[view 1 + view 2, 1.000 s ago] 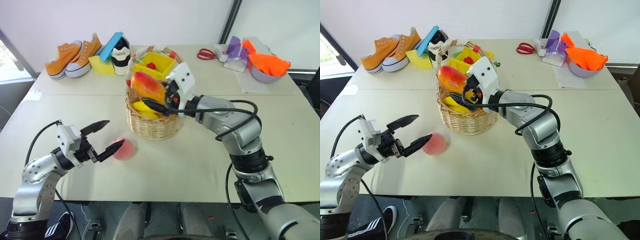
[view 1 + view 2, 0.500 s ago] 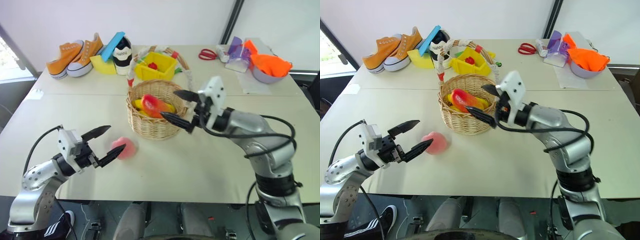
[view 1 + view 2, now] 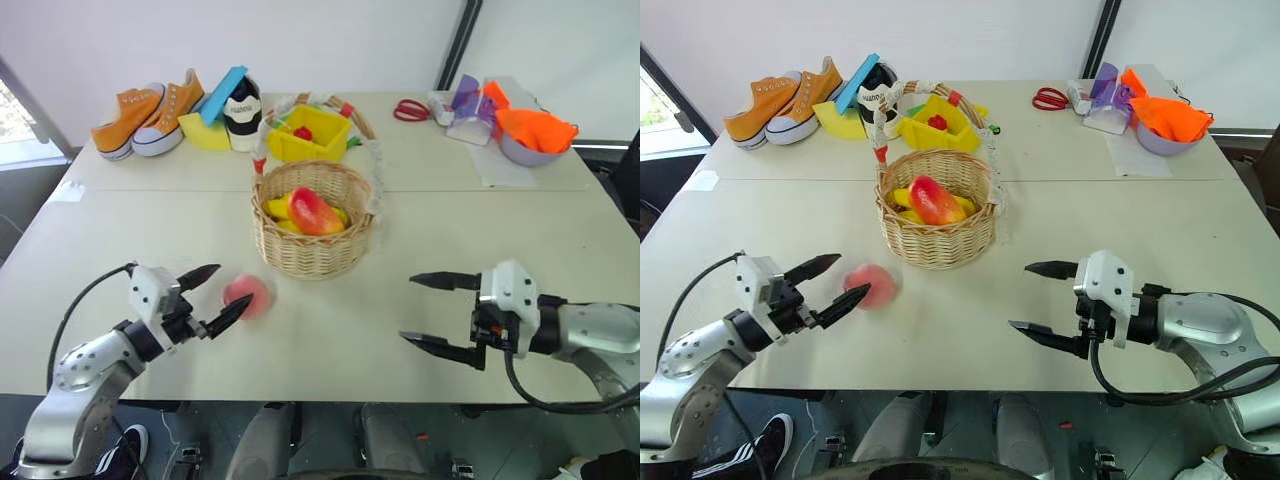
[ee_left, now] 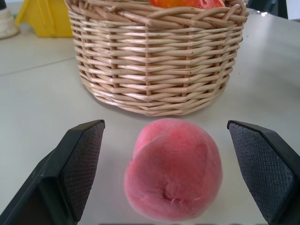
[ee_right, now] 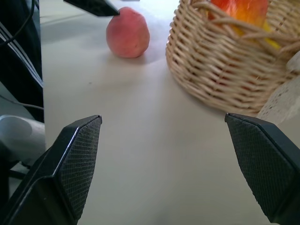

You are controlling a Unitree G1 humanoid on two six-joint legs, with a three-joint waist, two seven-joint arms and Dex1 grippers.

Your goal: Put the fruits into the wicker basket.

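Left pincer released, its fingers flanking the peach, which lies on the desk just before the wicker basket. Peach looks light, fuzzy and round: apt to roll, best pinched across its middle. Mango already inside the wicker basket, lying on the bananas. Right pincer released, empty, well right of it.

A pale table carries the wicker basket, peach, sneakers, yellow bin and scissors.
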